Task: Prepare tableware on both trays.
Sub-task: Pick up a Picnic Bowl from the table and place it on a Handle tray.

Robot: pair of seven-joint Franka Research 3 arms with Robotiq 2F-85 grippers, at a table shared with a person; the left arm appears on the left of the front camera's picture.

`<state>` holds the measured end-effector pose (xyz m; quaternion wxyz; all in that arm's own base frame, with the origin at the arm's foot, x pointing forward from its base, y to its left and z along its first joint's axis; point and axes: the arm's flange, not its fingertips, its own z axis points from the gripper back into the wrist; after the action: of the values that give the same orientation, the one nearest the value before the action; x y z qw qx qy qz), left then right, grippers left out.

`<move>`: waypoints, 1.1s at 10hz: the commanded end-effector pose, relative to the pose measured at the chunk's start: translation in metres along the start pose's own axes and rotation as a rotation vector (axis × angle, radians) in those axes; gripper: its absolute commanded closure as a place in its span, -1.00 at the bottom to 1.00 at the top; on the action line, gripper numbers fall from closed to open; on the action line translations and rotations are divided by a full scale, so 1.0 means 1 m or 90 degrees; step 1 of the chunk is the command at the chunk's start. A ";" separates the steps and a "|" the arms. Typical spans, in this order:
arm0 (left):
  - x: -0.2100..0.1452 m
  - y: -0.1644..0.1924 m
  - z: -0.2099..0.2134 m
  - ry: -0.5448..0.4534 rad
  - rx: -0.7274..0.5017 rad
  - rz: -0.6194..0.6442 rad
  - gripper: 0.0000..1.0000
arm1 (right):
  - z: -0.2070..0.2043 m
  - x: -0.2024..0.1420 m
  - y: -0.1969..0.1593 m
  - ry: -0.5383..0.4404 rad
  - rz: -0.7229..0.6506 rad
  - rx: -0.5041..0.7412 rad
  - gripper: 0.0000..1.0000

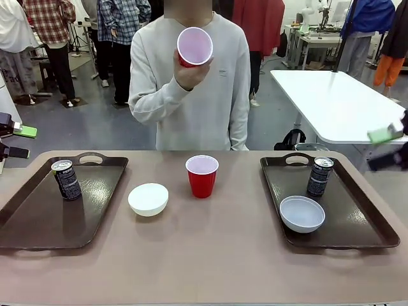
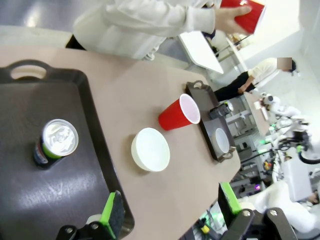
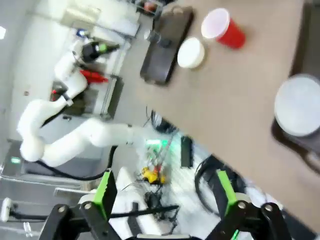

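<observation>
Nearest, right of the standing red cup (image 1: 202, 176), a white bowl (image 1: 302, 213) and a can (image 1: 319, 176) sat in the right tray (image 1: 366, 220). Left of that cup lay the second bowl (image 1: 148, 199), then the left tray (image 1: 38, 223) with the other can (image 1: 66, 180). Left gripper (image 1: 19, 141) and right gripper (image 1: 390, 148) gaped wide, empty; behind the cup, a person's hand (image 1: 191, 71) held the second red cup (image 1: 194, 46).

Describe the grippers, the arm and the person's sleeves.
Left gripper and right gripper: black linkage fingers with bright green pads. The left arm, seen from the right wrist, is white with rounded links. The person's sleeve is long, light grey sweatshirt fabric.
</observation>
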<state>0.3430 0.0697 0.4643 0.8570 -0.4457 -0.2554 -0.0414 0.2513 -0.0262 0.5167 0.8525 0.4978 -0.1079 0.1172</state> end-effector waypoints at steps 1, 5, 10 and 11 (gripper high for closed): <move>0.001 -0.001 -0.002 -0.008 -0.005 0.005 -1.00 | -0.088 -0.064 -0.059 0.107 -0.082 0.032 -1.00; 0.001 -0.001 -0.002 -0.008 -0.005 0.005 -1.00 | -0.030 0.000 -0.048 0.104 -0.101 0.036 -1.00; 0.001 -0.001 -0.002 -0.008 -0.005 0.005 -1.00 | -0.030 0.000 -0.048 0.104 -0.101 0.036 -1.00; 0.001 -0.001 -0.002 -0.008 -0.005 0.005 -1.00 | -0.030 0.000 -0.048 0.104 -0.101 0.036 -1.00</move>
<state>0.3430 0.0697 0.4643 0.8570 -0.4457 -0.2553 -0.0415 0.2689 -0.0256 0.4642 0.8588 0.5051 0.0092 0.0851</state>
